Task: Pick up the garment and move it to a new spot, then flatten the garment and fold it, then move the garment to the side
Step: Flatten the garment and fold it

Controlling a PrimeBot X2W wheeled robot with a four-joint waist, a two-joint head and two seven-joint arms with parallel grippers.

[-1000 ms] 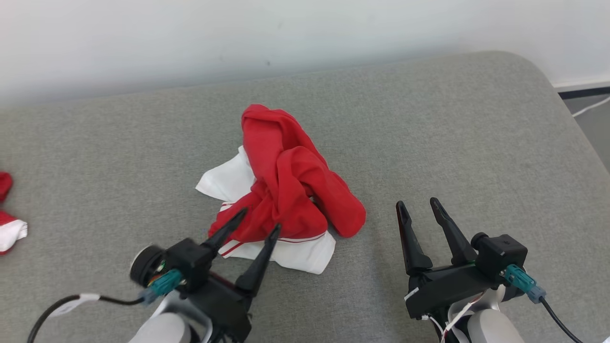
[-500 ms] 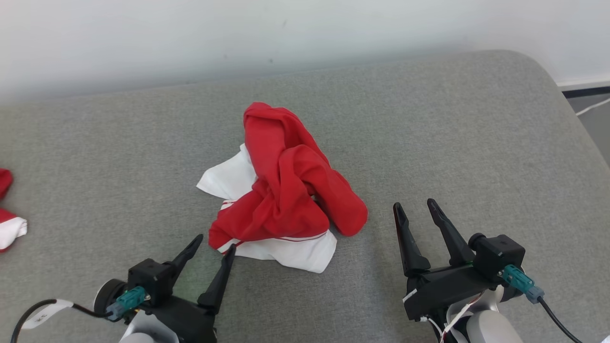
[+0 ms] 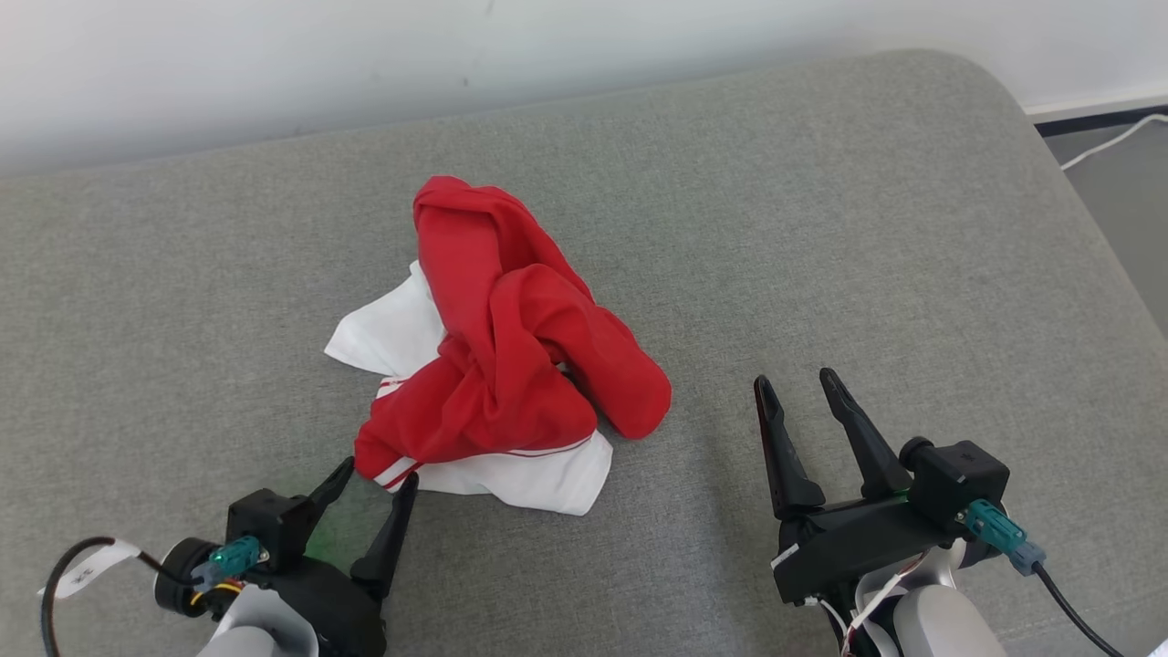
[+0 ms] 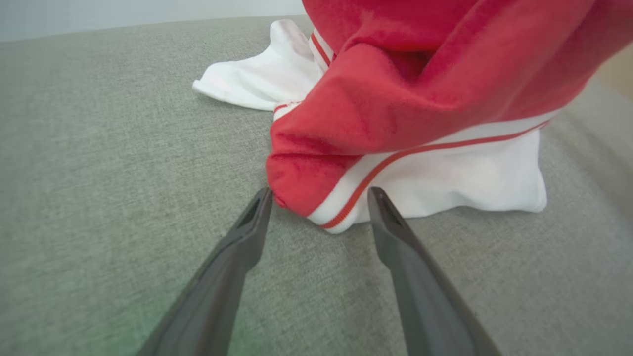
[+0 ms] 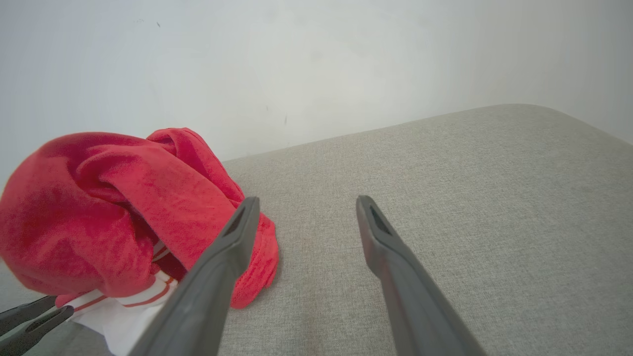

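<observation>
A crumpled red and white garment (image 3: 497, 365) lies in a heap on the grey padded surface (image 3: 821, 228). My left gripper (image 3: 377, 470) is open at the heap's near left corner. In the left wrist view that red corner with its white striped hem (image 4: 405, 99) sits just in front of the open left gripper (image 4: 320, 193), with neither finger closed on it. My right gripper (image 3: 796, 381) is open and empty, off to the right of the heap. The right wrist view shows the garment (image 5: 113, 198) left of the right gripper (image 5: 306, 200), and the left gripper's fingers (image 5: 34, 319) low at the left.
A pale wall (image 3: 547, 46) runs along the far edge of the surface. The surface rounds off at its far right corner, where floor with a white cable (image 3: 1109, 137) shows beyond it. Bare grey surface stretches to the right of the garment.
My left gripper, open throughout, has come down from above the garment's near edge to its near left corner. The head camera has shifted. The garment keeps its shape; the right arm holds still.
</observation>
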